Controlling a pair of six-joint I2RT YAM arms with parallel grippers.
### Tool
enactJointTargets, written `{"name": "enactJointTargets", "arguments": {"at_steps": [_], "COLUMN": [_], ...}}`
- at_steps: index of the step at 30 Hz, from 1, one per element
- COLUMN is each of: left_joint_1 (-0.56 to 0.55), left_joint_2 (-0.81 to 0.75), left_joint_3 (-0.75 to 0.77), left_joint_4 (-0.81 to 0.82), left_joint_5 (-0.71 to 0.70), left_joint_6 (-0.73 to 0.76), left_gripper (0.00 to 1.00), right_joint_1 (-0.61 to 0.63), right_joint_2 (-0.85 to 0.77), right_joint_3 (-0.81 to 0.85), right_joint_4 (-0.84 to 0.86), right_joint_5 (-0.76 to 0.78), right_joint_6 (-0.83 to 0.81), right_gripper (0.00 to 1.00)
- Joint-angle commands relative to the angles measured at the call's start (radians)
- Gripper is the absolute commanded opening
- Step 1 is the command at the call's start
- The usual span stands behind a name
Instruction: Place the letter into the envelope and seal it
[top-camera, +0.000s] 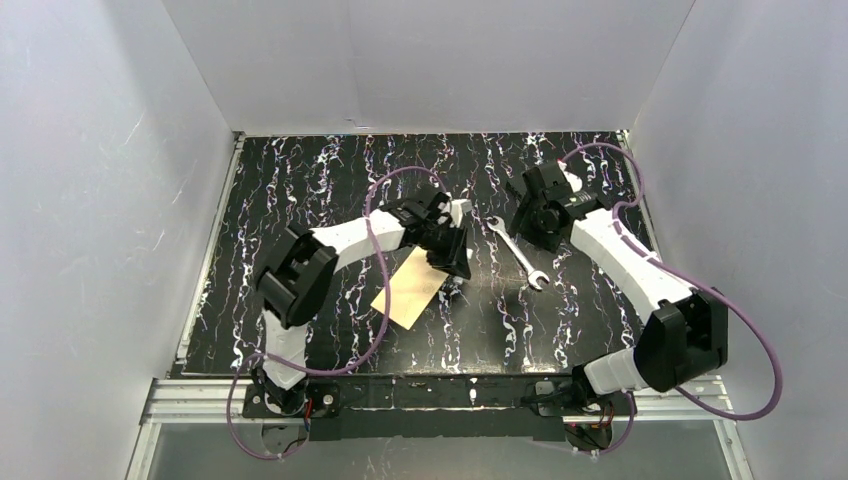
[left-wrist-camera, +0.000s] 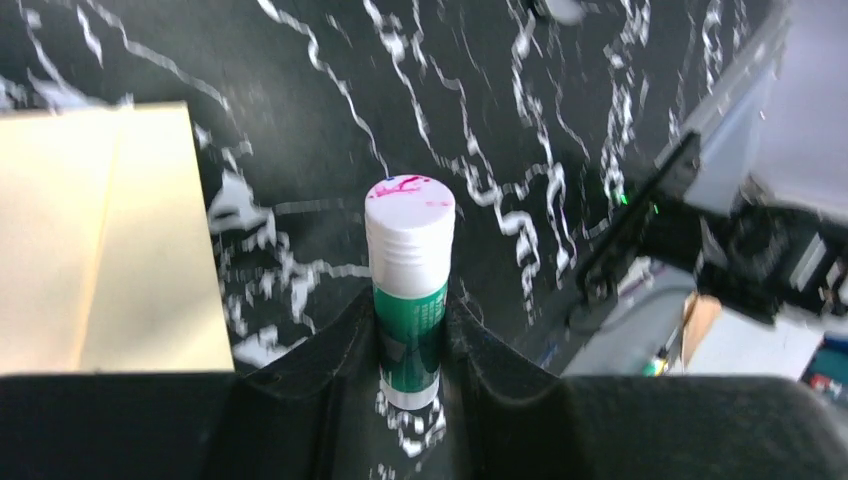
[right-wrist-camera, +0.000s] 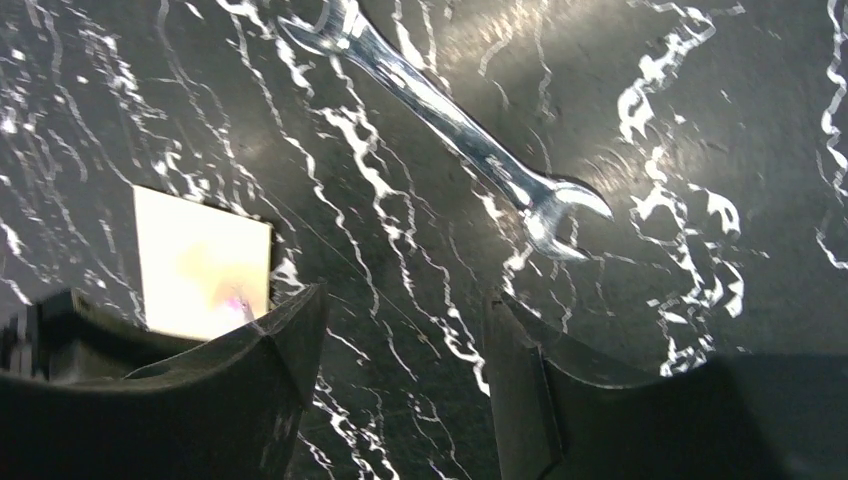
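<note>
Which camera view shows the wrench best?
The right wrist view. The wrench lies close under that camera, and its shaft and forked end show large and sharp. The top external view shows the wrench whole, but small and with little detail. The left wrist view does not show it clearly.

The bench (top-camera: 300, 190) is glossy black, streaked with white marble-like veins, and the envelope (top-camera: 410, 288) on it is plain tan. The glue stick (left-wrist-camera: 410, 270) has a green body and a white cap smeared with pink. The wrench (top-camera: 518, 252) is shiny silver and the cables (top-camera: 387, 290) are purple.
</note>
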Motion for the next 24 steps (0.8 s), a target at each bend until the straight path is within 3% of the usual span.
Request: {"name": "enactJointTargets", "arguments": {"at_steps": [1,4,12,24], "left_joint_1": [-0.048,-0.068,-0.099,-0.105], "left_joint_2": [0.125,0.199,0.316,0.306], "left_joint_3": [0.139,0.216,0.377,0.384], "left_joint_4": [-0.033,-0.074,-0.164,-0.196], "left_joint_5": [-0.129,-0.198,-0.285,-0.303], "left_joint_6": [-0.106,-0.119,-0.08,-0.092], "left_gripper": [0.05,0.06,0.24,0.47], "right_joint_1": [0.0,0.001,0.002,0.002], "right_joint_2": [-0.088,-0.13,-0.174,-0.204], "right_joint_3": [-0.056,-0.083,-0.101,-0.089], "right_joint_4": [-0.064,-0.069,-0.103,-0.144], "right_joint_5": [0.064,0.061,0.063,0.035], "right_joint_6": [0.049,0.073,0.092,0.1], "right_gripper": [0.65,0.64,0.63,0.64]}}
